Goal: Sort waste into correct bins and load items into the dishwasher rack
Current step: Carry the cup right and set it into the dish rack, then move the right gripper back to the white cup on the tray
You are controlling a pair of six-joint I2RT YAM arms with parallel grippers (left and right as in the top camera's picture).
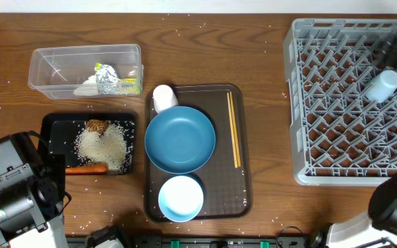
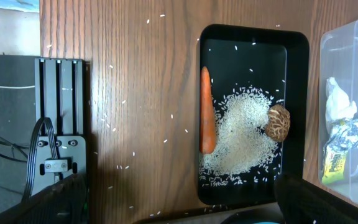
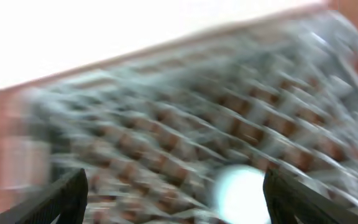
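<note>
The grey dishwasher rack (image 1: pixel 336 148) fills the right side, and a light-blue cup (image 1: pixel 382 86) lies in its far right part. My right gripper (image 3: pixel 176 205) hovers open over the rack in a blurred view, with the cup (image 3: pixel 241 193) just inside its right finger and not held. On the brown serving tray (image 1: pixel 243 200) stand a white cup (image 1: pixel 164 98), a blue dish (image 1: pixel 180 139), a small white bowl (image 1: pixel 180 198) and the chopsticks (image 1: pixel 233 127). My left gripper (image 2: pixel 179 208) is wide open and empty beside the black tray (image 2: pixel 294 46), which holds a carrot (image 2: pixel 207 112), rice (image 2: pixel 241 134) and a brown lump (image 2: pixel 278 122).
The clear tub (image 1: pixel 47 58) at the back left holds a foil ball (image 1: pixel 106 74), white tissue (image 1: pixel 88 88) and a yellow-green packet (image 1: pixel 129 86). Loose rice grains (image 2: pixel 129 102) are scattered over the wooden table. My left arm (image 1: pixel 12 196) stands at the front left corner.
</note>
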